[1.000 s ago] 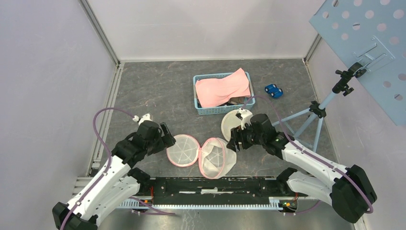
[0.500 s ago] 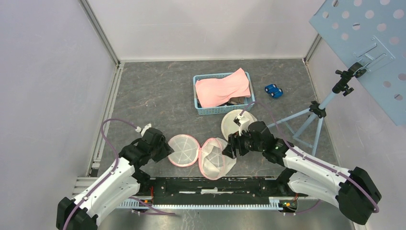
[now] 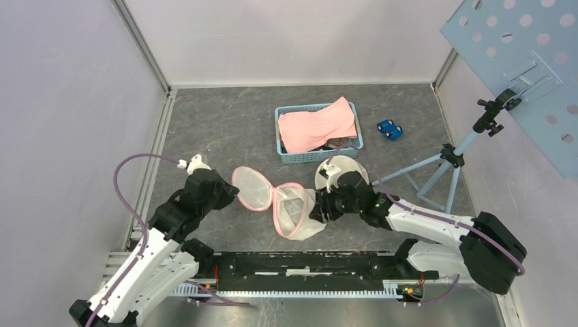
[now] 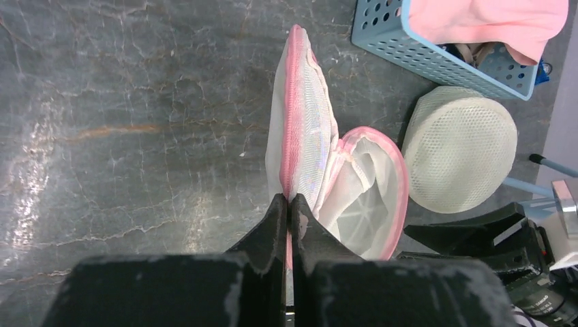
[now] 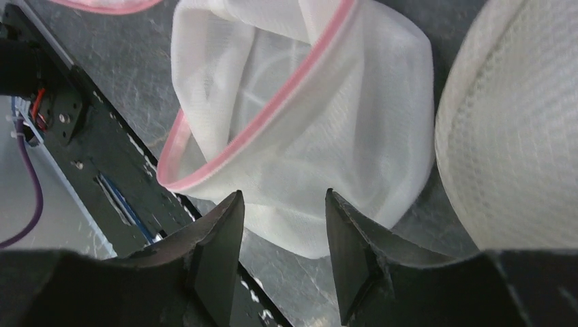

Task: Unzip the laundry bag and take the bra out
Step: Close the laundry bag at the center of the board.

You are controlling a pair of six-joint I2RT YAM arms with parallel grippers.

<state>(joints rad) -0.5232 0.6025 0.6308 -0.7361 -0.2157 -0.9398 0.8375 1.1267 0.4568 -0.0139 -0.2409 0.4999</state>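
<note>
In the top view, the laundry bag (image 3: 294,214) is seen lying unzipped near the front edge of the table, between the two arms, its pink-rimmed flap (image 3: 253,189) raised toward the left. The left gripper (image 3: 230,193) is closed on that flap's near edge, while the right gripper (image 3: 319,208) is set against the bag's right side. The right arm is thus judged the nearer to the pouch. A cream mesh dome (image 3: 354,169) is seen just beyond the right gripper, near a blue basket (image 3: 320,157); it may be the bra, though that cannot be told with certainty. In the left wrist view, the left gripper (image 4: 290,204) is shown pinched tight on the flap (image 4: 294,102), which is held on edge with its long axis running straight away from the fingers; the pouch (image 4: 368,184) hangs open to the right of it, and the dome (image 4: 463,146) lies apart, farther right. In the right wrist view, the right gripper (image 5: 283,197) is seen with its jaws partly apart, a fold of the bag (image 5: 307,102) lying between them and not yet clamped. The mouth is angled away from the fingers, and the dome (image 5: 518,136) lies to the right. Nothing is made out inside the pouch, so any reach for the dome would be to the right.
</note>
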